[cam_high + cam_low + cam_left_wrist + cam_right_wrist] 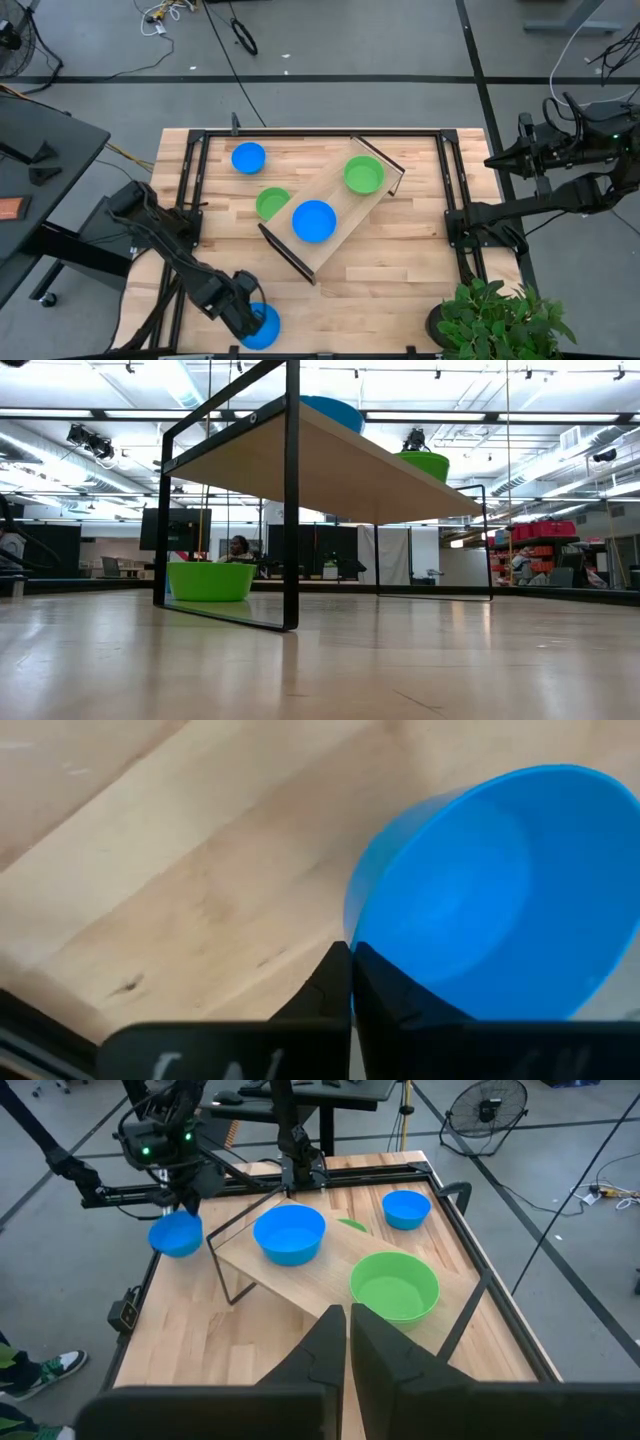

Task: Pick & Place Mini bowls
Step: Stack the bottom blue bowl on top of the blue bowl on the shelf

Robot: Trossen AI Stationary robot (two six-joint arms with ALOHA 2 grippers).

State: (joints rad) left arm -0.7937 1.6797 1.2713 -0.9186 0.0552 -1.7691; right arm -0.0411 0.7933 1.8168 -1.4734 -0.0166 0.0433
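Gripping a blue mini bowl (pixel 262 326) by its rim at the near-left corner of the bench (pixel 400 250), left gripper (pixel 246 318) seen with fingers (pixel 325 990) pressed together on the bowl's edge, bowl tilted and apparently lifted clear of the wood in the right wrist view. Noted a second blue bowl (pixel 314 221) sitting on the long wooden tray (pixel 345 215), which stood raised on dark frames and lay diagonally across the middle of the bench. Noted a green bowl (pixel 363 175) farther along the same tray, toward its far right end. Found another green bowl (pixel 271 203) on the bench, partly tucked under the tray's left edge. Spotted a third blue bowl (pixel 248 157) alone near the far-left part of the bench, well apart from the tray. Parked off the right side of the bench, right gripper (pixel 347 1342) with fingers drawn nearly together, holding nothing. Glimpsed a potted plant (pixel 495 318) at the near-right corner.
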